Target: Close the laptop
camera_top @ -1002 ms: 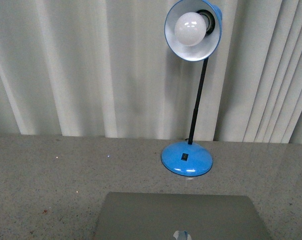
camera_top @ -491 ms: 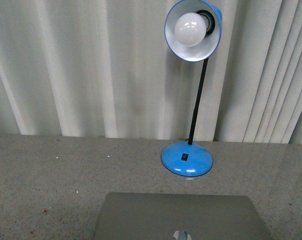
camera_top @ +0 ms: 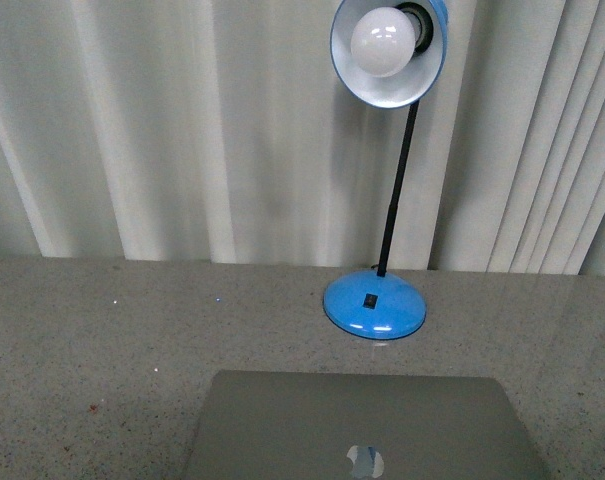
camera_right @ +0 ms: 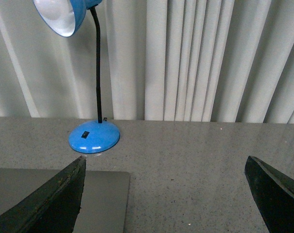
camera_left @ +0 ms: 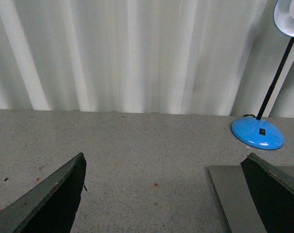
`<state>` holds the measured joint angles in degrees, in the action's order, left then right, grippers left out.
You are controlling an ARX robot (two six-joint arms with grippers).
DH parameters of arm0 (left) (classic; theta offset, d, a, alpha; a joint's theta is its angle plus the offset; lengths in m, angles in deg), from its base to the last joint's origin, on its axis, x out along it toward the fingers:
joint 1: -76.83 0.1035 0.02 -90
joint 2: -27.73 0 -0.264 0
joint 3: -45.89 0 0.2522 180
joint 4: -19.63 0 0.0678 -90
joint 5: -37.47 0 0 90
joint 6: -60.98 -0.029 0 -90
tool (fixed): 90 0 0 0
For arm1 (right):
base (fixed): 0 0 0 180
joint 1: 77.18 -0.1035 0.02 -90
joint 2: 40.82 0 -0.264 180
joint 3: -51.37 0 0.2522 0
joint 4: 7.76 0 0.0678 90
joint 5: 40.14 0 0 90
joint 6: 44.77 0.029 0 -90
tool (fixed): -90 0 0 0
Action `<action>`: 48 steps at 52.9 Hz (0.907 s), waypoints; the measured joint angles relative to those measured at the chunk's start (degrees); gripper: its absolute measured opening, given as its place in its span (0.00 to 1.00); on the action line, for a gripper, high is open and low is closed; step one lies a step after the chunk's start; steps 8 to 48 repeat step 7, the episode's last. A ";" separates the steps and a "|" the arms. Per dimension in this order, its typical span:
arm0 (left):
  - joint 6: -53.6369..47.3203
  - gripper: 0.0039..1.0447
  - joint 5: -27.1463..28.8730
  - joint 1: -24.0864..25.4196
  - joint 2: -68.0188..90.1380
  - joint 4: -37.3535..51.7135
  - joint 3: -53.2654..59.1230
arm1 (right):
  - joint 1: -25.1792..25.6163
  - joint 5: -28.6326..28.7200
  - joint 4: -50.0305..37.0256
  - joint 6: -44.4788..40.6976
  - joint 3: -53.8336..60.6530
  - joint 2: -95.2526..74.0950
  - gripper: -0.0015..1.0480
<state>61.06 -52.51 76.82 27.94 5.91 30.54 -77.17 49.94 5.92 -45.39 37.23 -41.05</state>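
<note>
- One laptop [camera_top: 362, 430] is lying at the near edge of the front view, showing only its plain silver-grey lid with the shiny logo [camera_top: 365, 460]; keys and screen are not showing anywhere.
- Lid is appearing flat against the grey speckled table [camera_top: 102, 340], so judging the laptop as already shut or nearly so; the hinge gap is not showing, so cannot confirm.
- Long axis is running side to side across the robot's front, with the lid's far edge facing the blue desk lamp [camera_top: 377, 300], which is standing just beyond it and apart from it.
- Left gripper [camera_left: 161, 194] is hanging with jaws spread wide, gripping nothing; a lid corner is showing past its right-hand finger, so the laptop is lying toward the robot's right of it.
- Right gripper [camera_right: 164, 194] is likewise spread wide and empty; a lid corner is showing beside its left-hand finger, so the laptop is lying toward the robot's left of it.
- Laptop is thus sitting between the two arms; neither is looking clearly nearer, and neither is touching it.
- Pleated white curtain [camera_top: 182, 130] is hanging behind the table.
</note>
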 joint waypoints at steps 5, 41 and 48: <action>0.00 0.94 0.00 0.00 0.00 0.00 0.00 | 0.00 0.00 0.00 0.00 0.00 0.00 0.93; 0.00 0.94 0.00 0.00 0.00 0.00 0.00 | 0.00 0.00 0.00 0.00 0.00 0.00 0.93; 0.00 0.94 0.00 0.00 0.00 0.00 0.00 | 0.00 0.00 0.00 0.00 0.00 0.00 0.93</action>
